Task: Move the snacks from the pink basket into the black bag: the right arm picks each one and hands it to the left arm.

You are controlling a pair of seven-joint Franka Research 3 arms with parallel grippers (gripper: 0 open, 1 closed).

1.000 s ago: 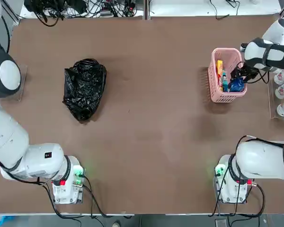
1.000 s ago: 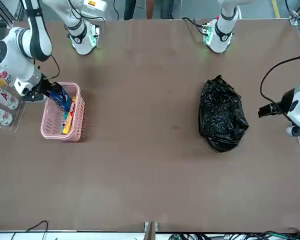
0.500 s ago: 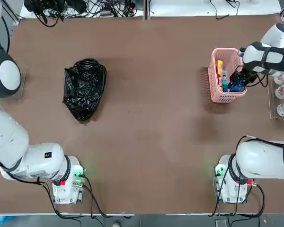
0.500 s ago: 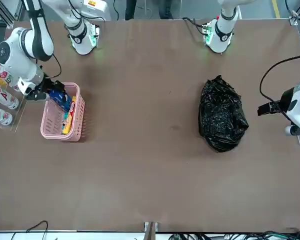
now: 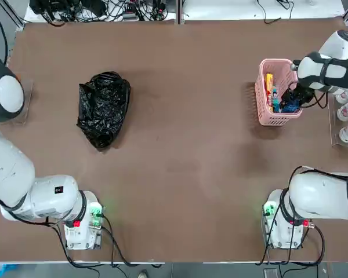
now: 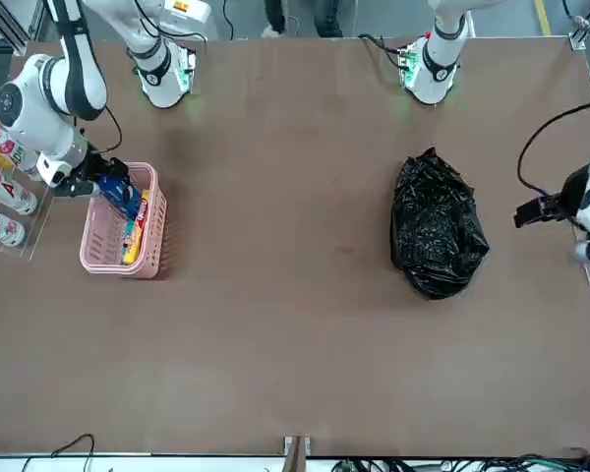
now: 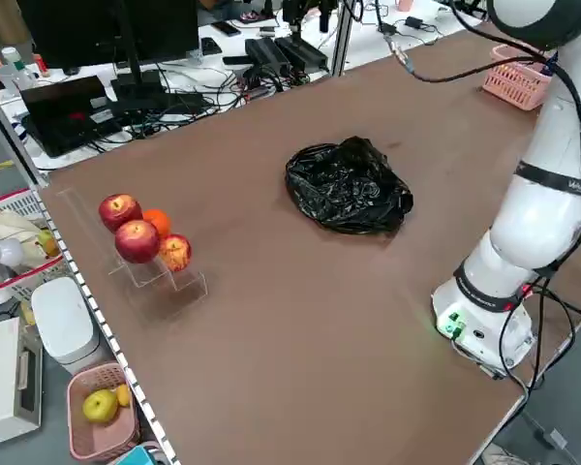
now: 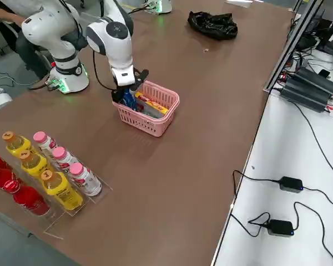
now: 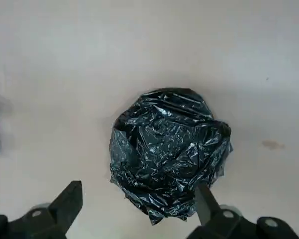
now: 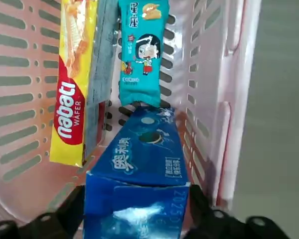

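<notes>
Snacks: all three in the pink basket (image 5: 278, 121), upper right of the top view. Step now: first pick. Right end effector (image 10: 137, 188) is in the basket, closing on the blue pack (image 10: 134, 214) from both sides. Left end effector (image 9: 139, 186) is open, moving at the right edge of the front view; black bag (image 5: 104, 109) is upper left in the top view. Next I should lift straight, clear the rim, hand over. Labels: "nabati WAFER" on the yellow pack (image 10: 70, 107); "星座" on the teal pack (image 10: 141, 74); "奥利奥" on the blue.
</notes>
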